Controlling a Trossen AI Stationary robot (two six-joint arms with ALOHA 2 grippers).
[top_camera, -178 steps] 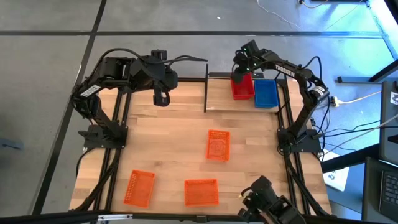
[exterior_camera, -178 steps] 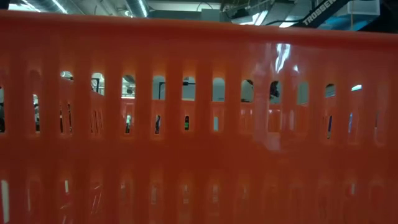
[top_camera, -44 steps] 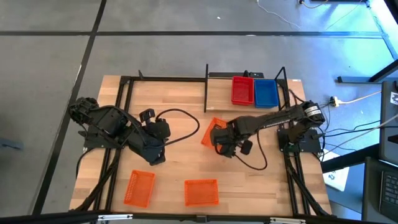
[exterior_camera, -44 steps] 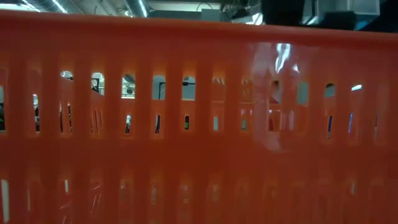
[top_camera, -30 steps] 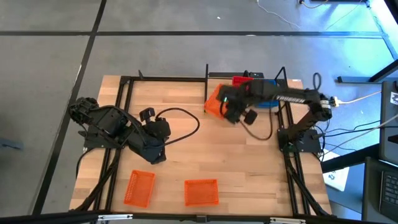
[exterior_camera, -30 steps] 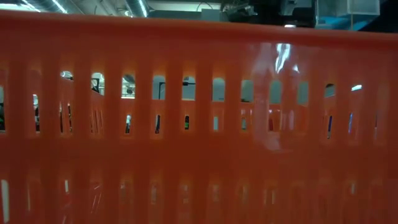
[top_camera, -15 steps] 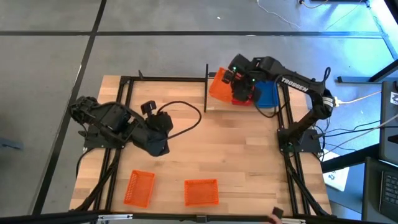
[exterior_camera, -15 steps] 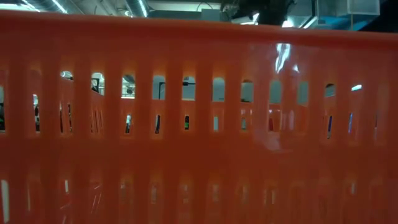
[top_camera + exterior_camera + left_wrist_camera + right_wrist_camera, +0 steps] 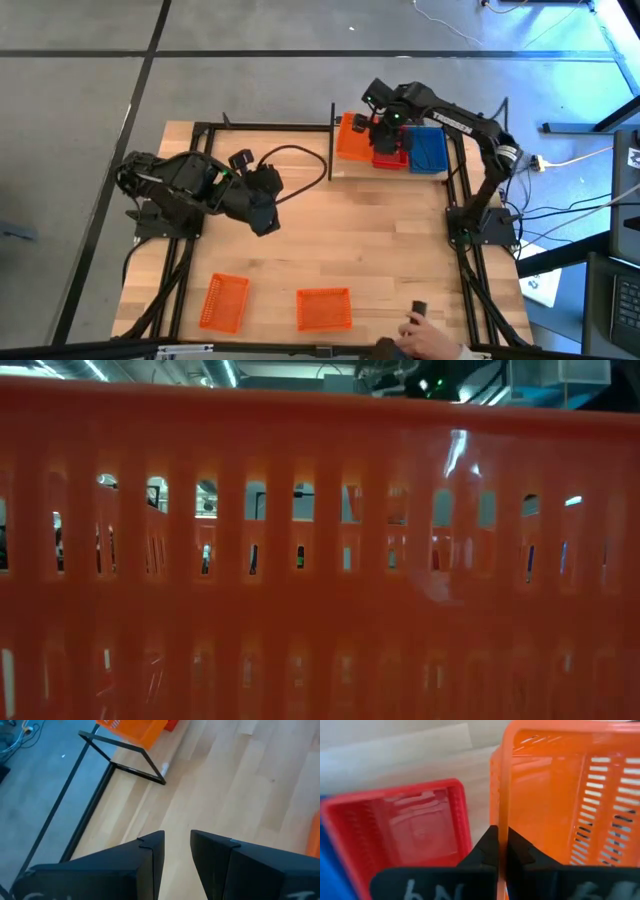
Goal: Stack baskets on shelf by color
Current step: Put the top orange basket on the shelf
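Now the right gripper (image 9: 368, 128) pinches the rim of the orange basket (image 9: 352, 138) over the shelf (image 9: 340, 166), red basket (image 9: 390, 147) just beside its fingers; left gripper (image 9: 177, 842) waits nearly closed, empty.

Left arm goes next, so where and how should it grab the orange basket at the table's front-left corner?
Grip one long rim wall of the front-left orange basket, coming straight down from above. It lies flat and open side up, so a thin wall fits between the fingers, much as the right end effector pinches the shelf basket. The left end effector hangs over bare wood.
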